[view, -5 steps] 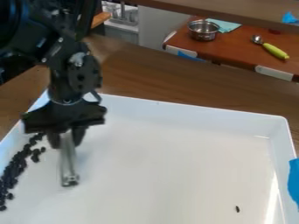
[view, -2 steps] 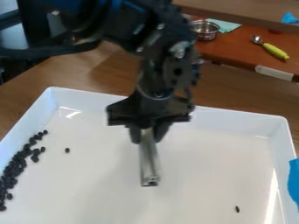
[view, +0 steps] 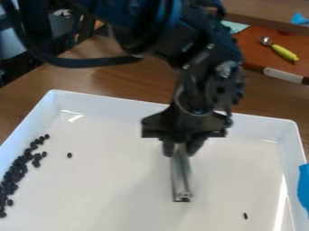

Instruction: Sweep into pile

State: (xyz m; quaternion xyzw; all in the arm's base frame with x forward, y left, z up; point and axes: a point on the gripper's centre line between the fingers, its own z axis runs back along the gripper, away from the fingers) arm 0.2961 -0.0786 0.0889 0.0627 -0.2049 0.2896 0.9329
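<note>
We note that the gripper (view: 182, 151) has moved to the right across the picture since the earlier frames, from the tray's left part to just right of its middle, and slightly nearer the camera; the sweeping tool (view: 181, 176) has travelled with it. We find the dark beans where they lay in the previous frame.

We identify the surroundings as follows. The white tray (view: 109, 100) rests on the wooden table (view: 96, 72), and its raised walls bound the work. Blue tape (view: 303, 187) sits at the right wall. Beyond, on a reddish-brown counter (view: 259, 34), we see a spoon with a yellow-green handle (view: 282, 52) and a teal cloth (view: 235, 26). The arm stands in front of the table and part of the tray's far wall, hiding both from us.

We locate the bean pile (view: 13, 178) as a slanting band along the left wall. One loose bean (view: 69, 155) lies between that pile and the tool; another bean (view: 245, 215) lies near the lower right.

We read the tool's long axis as running down from the gripper toward the near side of the tray, its free end toward the camera. We cannot tell whether that end touches the floor. The jaws are closed about the tool's upper end, parted only by its thickness.
</note>
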